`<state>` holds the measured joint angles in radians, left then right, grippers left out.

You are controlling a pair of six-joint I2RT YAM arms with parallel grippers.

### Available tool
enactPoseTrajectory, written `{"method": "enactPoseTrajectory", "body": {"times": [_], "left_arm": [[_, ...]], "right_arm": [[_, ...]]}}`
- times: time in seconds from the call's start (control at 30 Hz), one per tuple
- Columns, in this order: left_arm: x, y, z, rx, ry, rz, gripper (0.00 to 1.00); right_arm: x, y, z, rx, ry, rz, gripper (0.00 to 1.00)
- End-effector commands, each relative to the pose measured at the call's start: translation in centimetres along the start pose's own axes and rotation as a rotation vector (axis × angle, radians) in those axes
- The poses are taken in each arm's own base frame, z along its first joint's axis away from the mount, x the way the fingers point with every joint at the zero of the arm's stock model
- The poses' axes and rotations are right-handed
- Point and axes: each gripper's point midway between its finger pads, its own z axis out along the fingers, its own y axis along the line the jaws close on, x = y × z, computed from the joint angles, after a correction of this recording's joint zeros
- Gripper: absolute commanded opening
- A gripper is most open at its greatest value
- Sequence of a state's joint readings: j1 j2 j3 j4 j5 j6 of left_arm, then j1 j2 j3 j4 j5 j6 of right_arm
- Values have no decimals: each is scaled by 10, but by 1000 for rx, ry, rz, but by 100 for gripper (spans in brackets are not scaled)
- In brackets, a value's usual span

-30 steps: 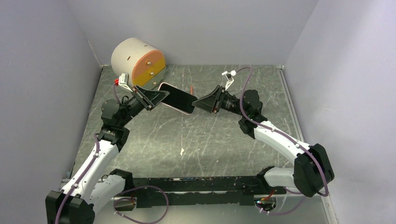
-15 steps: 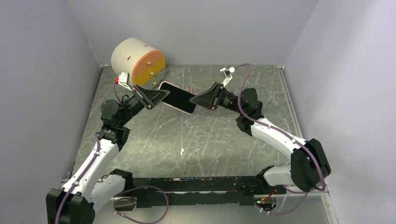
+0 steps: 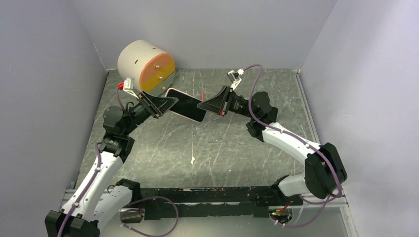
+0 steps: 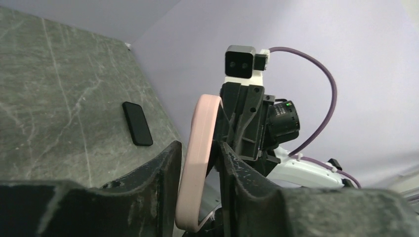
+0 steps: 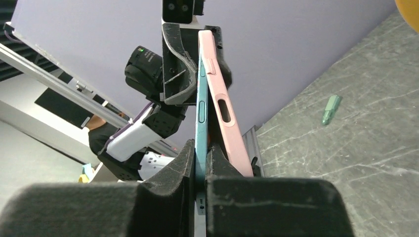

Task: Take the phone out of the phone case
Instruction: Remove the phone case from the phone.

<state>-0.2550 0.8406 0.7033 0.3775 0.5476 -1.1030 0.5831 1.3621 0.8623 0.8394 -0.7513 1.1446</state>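
Note:
A phone in a pink case [image 3: 187,105] is held in the air between my two grippers, above the back of the table. My left gripper [image 3: 165,102] is opening around the case's left end. In the left wrist view the pink case [image 4: 200,143] runs up between the fingers [image 4: 158,187]. My right gripper [image 3: 205,105] is shut on the phone's right end. In the right wrist view the teal phone edge [image 5: 200,118] is clamped between the pads [image 5: 185,163]. The pink case [image 5: 222,113] splays away from the phone to the right there.
A white cylinder with an orange and yellow face [image 3: 146,64] stands at the back left, just behind the left gripper. A small white scrap [image 3: 192,159] lies mid-table. A black slab [image 4: 137,123] and a green piece [image 5: 330,109] lie on the marbled table [image 3: 232,148]. Walls enclose three sides.
The left gripper and the phone have barely moved. The right arm has reached further left. The left gripper has opened some and the right has closed.

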Motion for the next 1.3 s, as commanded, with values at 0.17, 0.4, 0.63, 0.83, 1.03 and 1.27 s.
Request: {"method": "enactPoseTrajectory", "body": {"times": [0.17, 0.4, 0.63, 0.83, 1.03, 1.27], "left_arm": [[-16, 3, -11, -116, -68, 123, 63], [-18, 5, -24, -177, -96, 124, 70], [-7, 2, -11, -92, -46, 32, 67], [-2, -5, 5, -52, -2, 46, 66], [5, -7, 18, -24, 19, 33, 65], [11, -10, 26, -6, 47, 47, 63]], "right_arm": [[-35, 53, 6, -103, -104, -104, 0], [-63, 33, -4, 86, -282, -53, 0], [-74, 33, -6, 73, -389, 92, 0], [-72, 34, 1, 71, -407, 124, 0], [-72, 36, 7, 65, -419, 134, 0], [-69, 37, 12, 58, -412, 136, 0]]}}
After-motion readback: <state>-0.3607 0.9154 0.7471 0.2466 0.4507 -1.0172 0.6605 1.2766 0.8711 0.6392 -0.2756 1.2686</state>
